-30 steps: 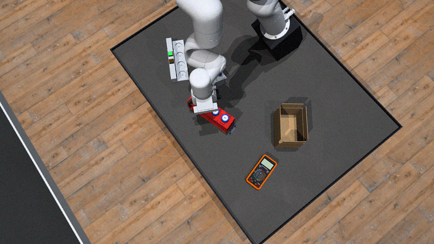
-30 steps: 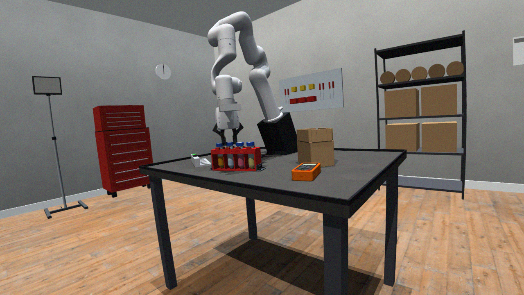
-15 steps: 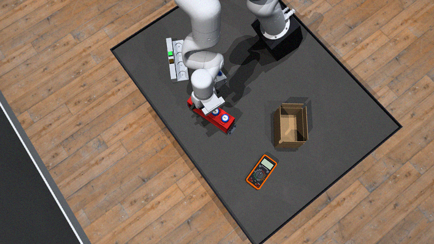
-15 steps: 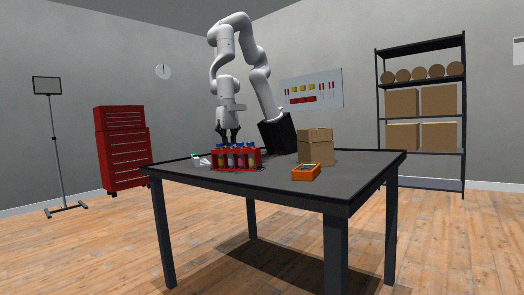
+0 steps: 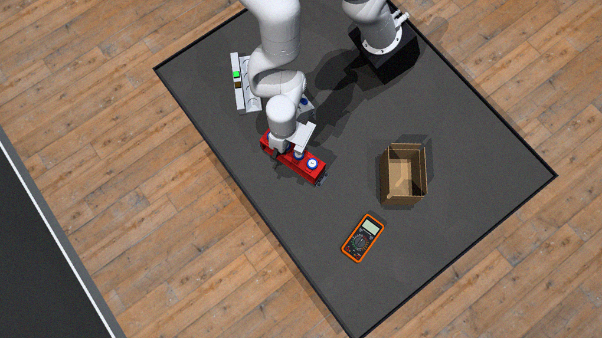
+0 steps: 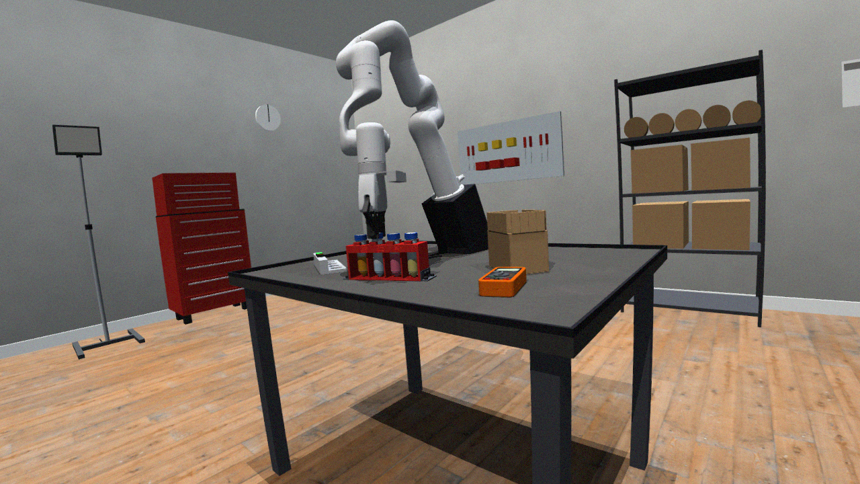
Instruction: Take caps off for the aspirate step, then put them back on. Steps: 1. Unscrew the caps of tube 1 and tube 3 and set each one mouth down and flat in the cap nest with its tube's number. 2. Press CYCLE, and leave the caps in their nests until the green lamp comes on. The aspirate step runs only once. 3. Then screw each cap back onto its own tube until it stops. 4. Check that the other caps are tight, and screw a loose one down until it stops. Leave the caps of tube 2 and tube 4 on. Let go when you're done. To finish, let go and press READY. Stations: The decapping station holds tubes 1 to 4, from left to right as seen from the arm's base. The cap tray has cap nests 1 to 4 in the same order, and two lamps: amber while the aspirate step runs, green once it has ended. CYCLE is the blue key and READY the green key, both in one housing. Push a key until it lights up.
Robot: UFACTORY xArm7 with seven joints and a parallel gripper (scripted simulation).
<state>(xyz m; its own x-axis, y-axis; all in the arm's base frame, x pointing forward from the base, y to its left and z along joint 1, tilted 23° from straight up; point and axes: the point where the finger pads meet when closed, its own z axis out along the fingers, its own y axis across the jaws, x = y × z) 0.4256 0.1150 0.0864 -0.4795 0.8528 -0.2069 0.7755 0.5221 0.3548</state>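
Note:
The red decapping station (image 5: 321, 170) (image 6: 388, 277) stands on the table and holds four tubes, all with blue caps on. My gripper (image 5: 283, 150) (image 6: 375, 227) points straight down over the rack. Its fingers (image 6: 377, 236) are open, at the cap of the second tube from the left in the exterior view. I cannot tell whether they touch that cap. From above, the end cap (image 5: 311, 163) (image 6: 411, 235) and part of its neighbour (image 5: 299, 155) show; the arm hides the other two. The cap tray (image 5: 240, 99) (image 6: 324, 263) lies behind the rack, its green lamp (image 5: 235, 74) (image 6: 318, 253) lit.
An open cardboard box (image 5: 402, 174) (image 6: 518, 240) and an orange multimeter (image 5: 362, 238) (image 6: 502, 280) lie on the table to the right of the rack. The arm's black base (image 5: 385, 56) (image 6: 455, 225) stands at the back. The key housing (image 5: 307, 104) is mostly hidden by the arm.

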